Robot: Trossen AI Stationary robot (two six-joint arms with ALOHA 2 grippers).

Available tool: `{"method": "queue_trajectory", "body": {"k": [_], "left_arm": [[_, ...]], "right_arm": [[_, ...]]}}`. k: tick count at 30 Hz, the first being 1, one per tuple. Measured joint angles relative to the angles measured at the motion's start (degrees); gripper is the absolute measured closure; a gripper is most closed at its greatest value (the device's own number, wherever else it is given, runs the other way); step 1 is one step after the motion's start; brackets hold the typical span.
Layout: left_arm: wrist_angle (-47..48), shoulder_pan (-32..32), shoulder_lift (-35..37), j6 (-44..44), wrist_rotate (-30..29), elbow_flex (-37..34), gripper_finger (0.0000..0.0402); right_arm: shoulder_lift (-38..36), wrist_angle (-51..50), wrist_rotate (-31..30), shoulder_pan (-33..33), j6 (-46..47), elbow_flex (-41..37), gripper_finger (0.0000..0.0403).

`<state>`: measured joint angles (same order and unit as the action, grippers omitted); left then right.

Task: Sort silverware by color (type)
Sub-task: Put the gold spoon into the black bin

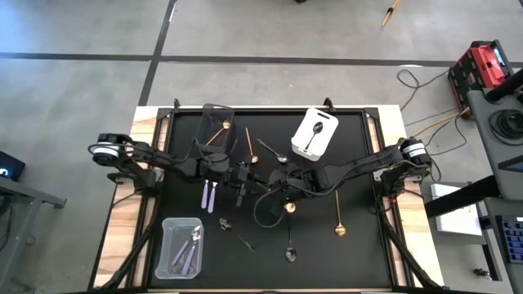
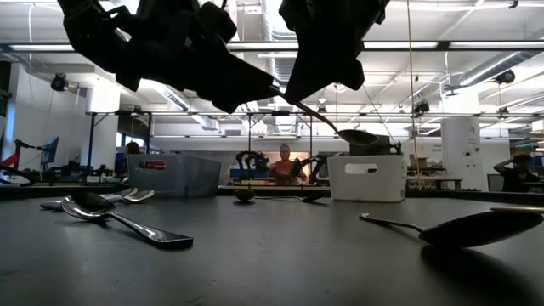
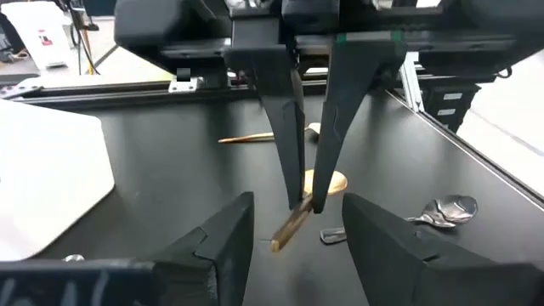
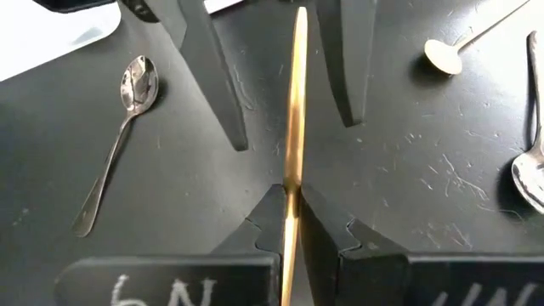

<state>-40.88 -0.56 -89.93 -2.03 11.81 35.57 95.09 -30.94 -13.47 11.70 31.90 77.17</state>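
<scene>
right wrist view: right gripper (image 4: 291,197) pinches gold spoon (image 4: 295,102).

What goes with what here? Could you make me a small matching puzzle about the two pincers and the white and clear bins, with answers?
Things:
1. right pincer
2. left pincer
3. white bin
4. clear bin

States:
A. holds lilac-handled spoons
B. open
C. shut on a gold spoon
D. holds a dark spoon

Pairs: 1-C, 2-B, 3-D, 4-A

Bright ceiling lights (backlit low view), dim tabletop (image 2: 272,255)
</scene>
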Motion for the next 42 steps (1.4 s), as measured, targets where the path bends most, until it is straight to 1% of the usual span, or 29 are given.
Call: {"method": "queue_trajectory", "body": {"k": [6, 9, 13, 14, 19, 21, 23, 26, 29, 32, 35, 37, 39, 42], "left_arm": [[-0.3, 0.0, 0.0, -0.2, 0.0, 0.0, 0.029], [-0.2, 0.0, 0.0, -0.4, 0.0, 0.0, 0.0319], [-0.2, -0.1, 0.0, -0.9, 0.8, 0.0, 0.0383], [-0.3, -0.1, 0.0, -0.8, 0.9, 0.0, 0.039], [-0.1, 0.2, 0.6, -0.8, 0.9, 0.0, 0.0396], [0.3, 0.3, 1.6, -0.9, 0.6, -0.1, 0.0397], [0.4, 0.4, 3.0, -1.6, 0.5, -0.1, 0.0398], [0.1, 0.5, 5.5, -2.5, -0.1, -0.1, 0.0399], [4.1, 0.5, 9.6, -5.2, -1.5, -0.1, 0.0399], [9.2, 0.5, 15.6, -8.8, -5.0, -0.2, 0.04], [14.1, 0.5, 21.3, -10.7, -8.1, -0.1, 0.04], [17.3, 0.6, 24.7, -11.9, -10.4, -0.2, 0.04], [18.9, 0.8, 28.1, -13.4, -12.3, -0.3, 0.04], [21.4, 1.0, 33.0, -16.2, -17.2, -0.8, 0.0401]], "right_arm": [[0.0, 0.0, 0.0, 0.0, -0.2, 0.0, 0.039], [0.0, 0.0, 0.0, 0.0, -0.3, 0.0, 0.039], [0.0, 0.0, -0.1, 0.0, -1.0, 0.0, 0.039], [0.0, 0.0, -0.1, 0.0, -1.3, 0.0, 0.039], [0.0, 0.3, -0.1, 0.0, -1.8, 0.0, 0.039], [-0.1, 0.5, -0.3, 0.0, -1.7, 0.1, 0.0384], [-0.2, 0.7, -0.3, -0.1, -1.5, 0.7, 0.0369], [-0.2, 0.4, -1.6, -0.1, -1.4, 1.7, 0.0332], [-0.3, -0.7, -3.5, -0.1, -2.0, 3.2, 0.0294], [-1.5, -0.4, -6.6, -0.1, -3.0, 4.6, 0.0263], [-2.3, -0.3, -9.5, -0.1, -4.3, 6.1, 0.0243], [-2.8, -0.3, -12.4, -0.1, -4.4, 6.4, 0.0236], [-3.5, 0.0, -16.5, 0.0, -4.2, 6.6, 0.0233], [-4.6, 0.3, -21.8, 0.5, -3.4, 6.6, 0.0233]]}}
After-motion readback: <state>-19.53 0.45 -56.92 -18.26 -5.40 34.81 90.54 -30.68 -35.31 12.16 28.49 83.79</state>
